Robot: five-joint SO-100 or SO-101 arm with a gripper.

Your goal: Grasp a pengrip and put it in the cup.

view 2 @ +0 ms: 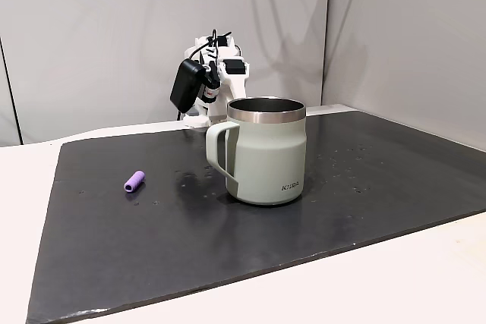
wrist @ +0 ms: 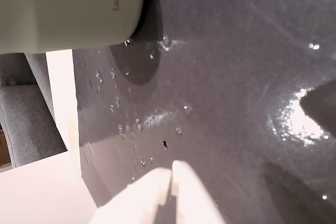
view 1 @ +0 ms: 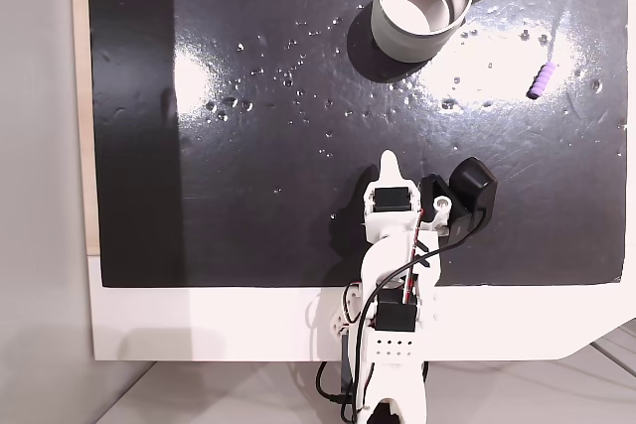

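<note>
The cup (view 1: 422,2) is a pale grey-green mug with a steel interior, standing upright at the far side of the black mat; in another fixed view the cup (view 2: 262,153) has its handle turned left. The pengrip (view 1: 542,79), a short light-purple ribbed tube, lies on the mat to the right of the cup and apart from it; from the side the pengrip (view 2: 134,180) lies left of the mug. My gripper (view 1: 390,161) sits near the mat's near side, far from both. In the wrist view the gripper (wrist: 171,169) is shut with nothing in it, and the cup (wrist: 68,9) is ahead at upper left.
The black mat (view 1: 248,146) carries scattered water drops and lies on a white table (view 1: 199,320). The arm's base and cables (view 1: 388,345) stand at the near table edge. Grey wall panels (view 2: 114,36) rise behind the arm.
</note>
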